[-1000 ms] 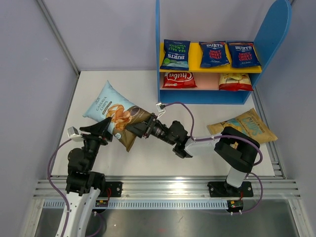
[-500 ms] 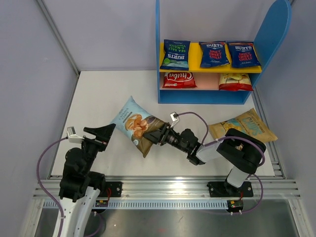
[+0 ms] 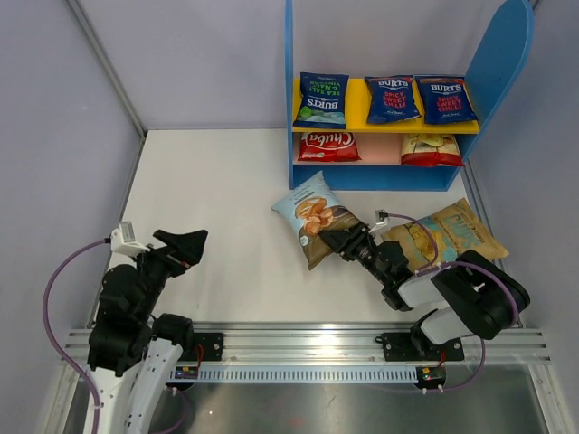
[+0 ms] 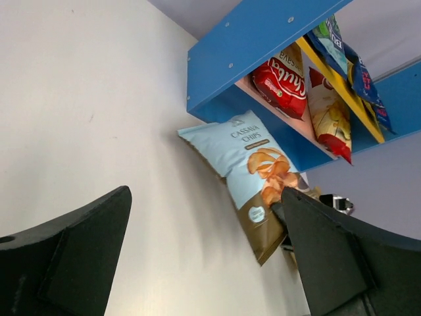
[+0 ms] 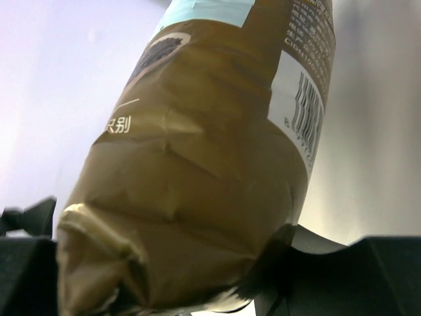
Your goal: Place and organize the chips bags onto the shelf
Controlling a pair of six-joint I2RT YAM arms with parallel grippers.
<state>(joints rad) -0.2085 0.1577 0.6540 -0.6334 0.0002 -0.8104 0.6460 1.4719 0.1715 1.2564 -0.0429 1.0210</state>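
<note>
Nearest me, the left tool (image 3: 188, 246) sat spread open with nothing between its fingers, hovering over the bare near-left part of the white counter (image 3: 208, 172), so I judged it idle. A little farther in, the right tool (image 3: 342, 240) was clenched on the crumpled brown bottom end of the light blue-and-brown cassava chips bag (image 3: 314, 214). The bag's pale blue top pointed at the shelf, near the blue base but not on any board. Just beside it on the right, the tan-gold glossy bag (image 3: 448, 231) lay flat on the counter, partly under the right arm. At the far end, the small wooden shelf with blue sides (image 3: 496, 72) already held five bags: three dark blue Burts bags (image 3: 393, 98) in a row on the yellow upper board, and a red Chuba bag and a different red-and-white chips bag (image 3: 328, 145) at either end of the pink middle board, with a gap between them. By my reckoning five of seven were done, one was in transit, and one was untouched.
</note>
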